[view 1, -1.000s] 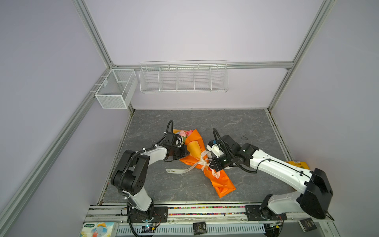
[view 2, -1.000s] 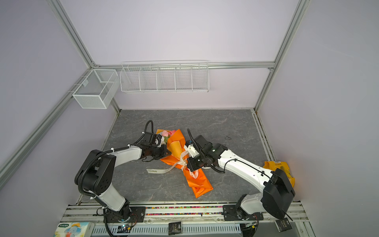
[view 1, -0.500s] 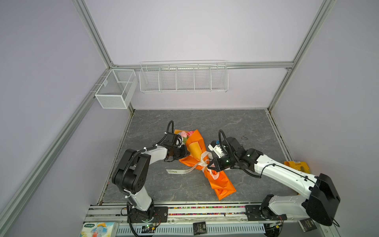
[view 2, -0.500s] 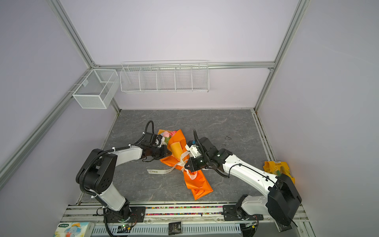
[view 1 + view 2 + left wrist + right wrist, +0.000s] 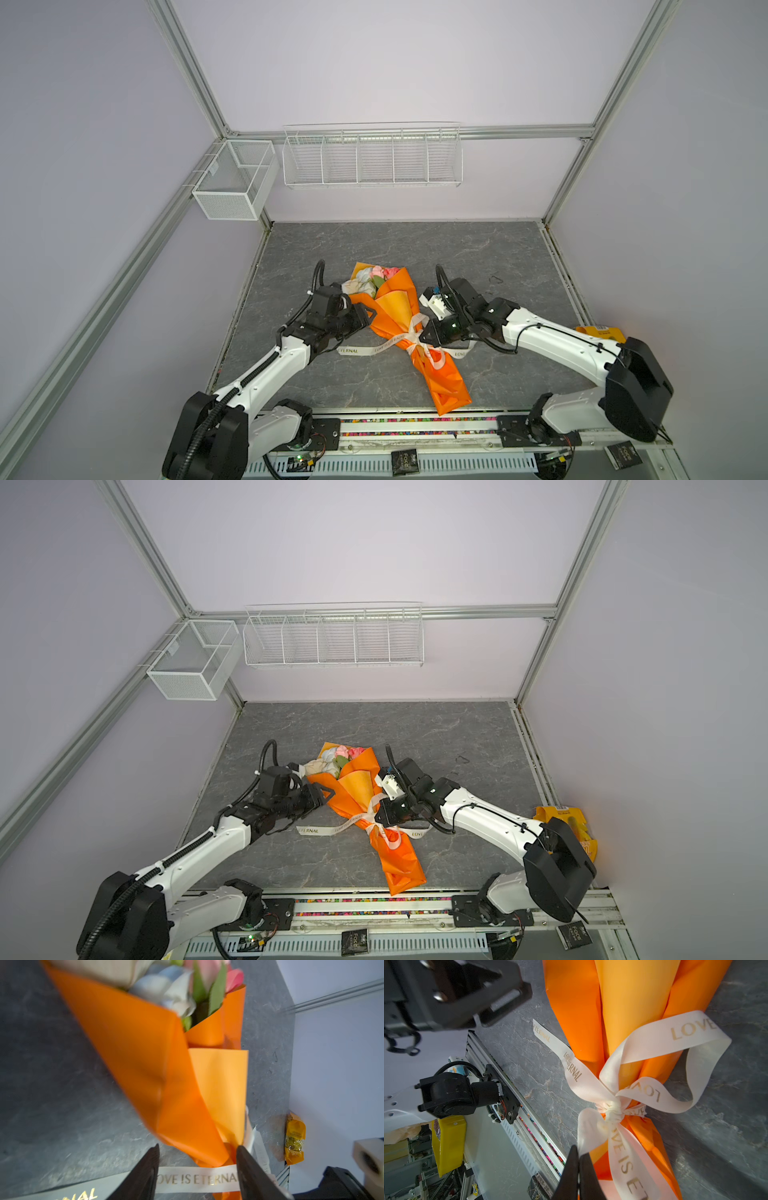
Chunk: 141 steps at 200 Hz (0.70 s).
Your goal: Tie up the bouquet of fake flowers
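Note:
The bouquet of fake flowers (image 5: 372, 277) (image 5: 338, 757) lies on the grey table in an orange wrap (image 5: 399, 307), its pink, cream and white heads (image 5: 180, 989) toward the back. A cream lettered ribbon is knotted in a bow (image 5: 413, 343) (image 5: 612, 1109) round the wrap's narrow part. My left gripper (image 5: 369, 318) (image 5: 326, 798) (image 5: 197, 1147) is open at the wrap's left edge, with a ribbon tail (image 5: 195, 1180) lying flat between its fingers. My right gripper (image 5: 422, 338) (image 5: 378, 818) (image 5: 579, 1151) is shut on a ribbon loop beside the knot.
A yellow packet (image 5: 598, 332) (image 5: 295, 1140) lies at the table's right edge. A wire rack (image 5: 372, 158) hangs on the back wall and a mesh box (image 5: 232, 183) on the left wall. The metal rail (image 5: 415, 419) runs along the front, close to the wrap's lower end.
My left gripper's jaws have opened and the ribbon tail now lies loose between them. My right gripper has stayed shut beside the knot and has barely shifted.

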Each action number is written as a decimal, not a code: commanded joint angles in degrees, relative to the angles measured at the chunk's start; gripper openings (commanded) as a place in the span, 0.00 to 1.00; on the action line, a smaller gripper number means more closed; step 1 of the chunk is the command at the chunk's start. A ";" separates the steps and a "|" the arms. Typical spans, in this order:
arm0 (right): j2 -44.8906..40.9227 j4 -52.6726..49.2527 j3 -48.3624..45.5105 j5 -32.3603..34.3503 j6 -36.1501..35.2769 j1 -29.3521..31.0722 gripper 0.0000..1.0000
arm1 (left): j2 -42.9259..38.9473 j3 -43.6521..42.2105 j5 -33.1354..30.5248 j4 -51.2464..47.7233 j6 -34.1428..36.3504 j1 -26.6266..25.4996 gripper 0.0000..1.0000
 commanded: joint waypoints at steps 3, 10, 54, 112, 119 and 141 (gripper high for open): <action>0.25 0.74 0.83 0.24 0.45 -0.17 0.07 | 0.29 -2.60 -0.84 7.23 -7.56 -0.07 0.62; 0.39 0.65 0.91 0.22 0.44 -0.08 0.07 | 1.32 -3.26 0.04 9.89 -8.52 -0.09 0.63; 0.45 0.35 0.89 0.22 0.27 0.18 0.07 | 11.96 -4.23 3.87 23.68 -11.87 -0.09 0.50; -2.00 -8.94 0.84 4.82 -2.35 -0.15 0.07 | 17.51 -2.76 0.38 27.89 -9.61 1.82 0.00; -2.50 -10.96 0.95 6.07 -3.02 -0.25 0.07 | 17.86 -2.50 0.46 27.95 -9.11 2.78 0.00; -3.84 -15.96 1.55 7.34 -5.26 -0.19 0.07 | 19.34 -1.09 1.58 27.82 -7.08 5.22 0.00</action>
